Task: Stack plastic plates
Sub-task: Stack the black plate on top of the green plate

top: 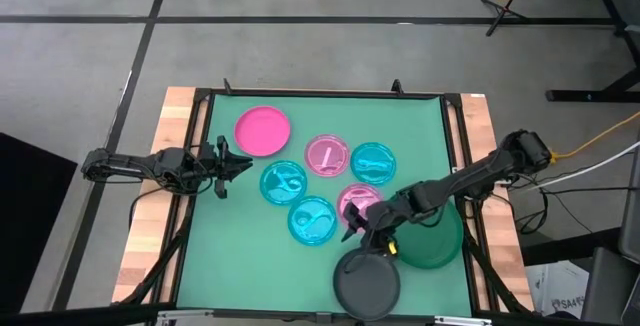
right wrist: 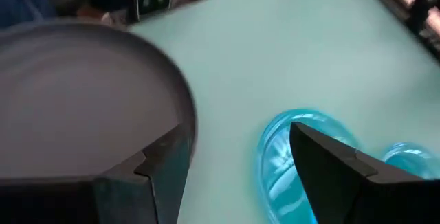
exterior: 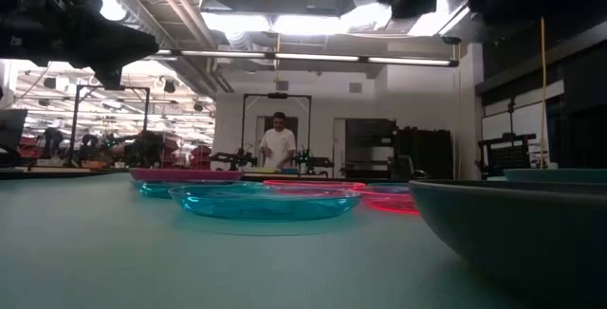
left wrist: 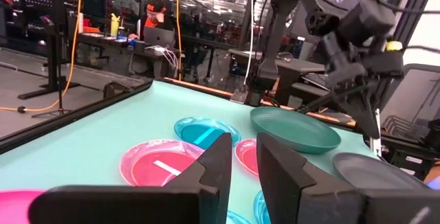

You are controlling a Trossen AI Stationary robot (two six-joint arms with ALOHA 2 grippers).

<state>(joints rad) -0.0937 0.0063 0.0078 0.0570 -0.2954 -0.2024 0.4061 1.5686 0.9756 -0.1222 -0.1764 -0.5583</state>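
Note:
Eight plates lie flat on the green mat. Hot pink plate [top: 262, 129] is far left. Two small pink plates [top: 327, 154] [top: 355, 201] and three cyan ones [top: 373, 162] [top: 283, 182] [top: 312, 220] sit mid-table. The dark green plate [top: 435, 241] and dark grey plate [top: 366, 286] are near right. My right gripper [top: 372, 241] [right wrist: 221, 143] is open well above the grey plate's far rim [right wrist: 182, 107]. One finger [right wrist: 148, 176] hovers well above that rim, the other [right wrist: 337, 169] toward a cyan plate [right wrist: 282, 159]. My left gripper [top: 245, 167] [left wrist: 244, 159] waits by the hot pink plate, open by a narrow gap. My right gripper has one finger [right wrist: 148, 176] well above the dark grey plate's far rim [right wrist: 182, 107], coming down at a slant from the far side. That finger does not touch the rim yet. The plate lies flat on the mat.
A black frame [top: 320, 94] borders the mat, with wooden table strips [top: 150, 216] outside it. The near left part of the mat [top: 240, 266] is bare. In the low view a person [exterior: 278, 146] stands in the room far behind the table.

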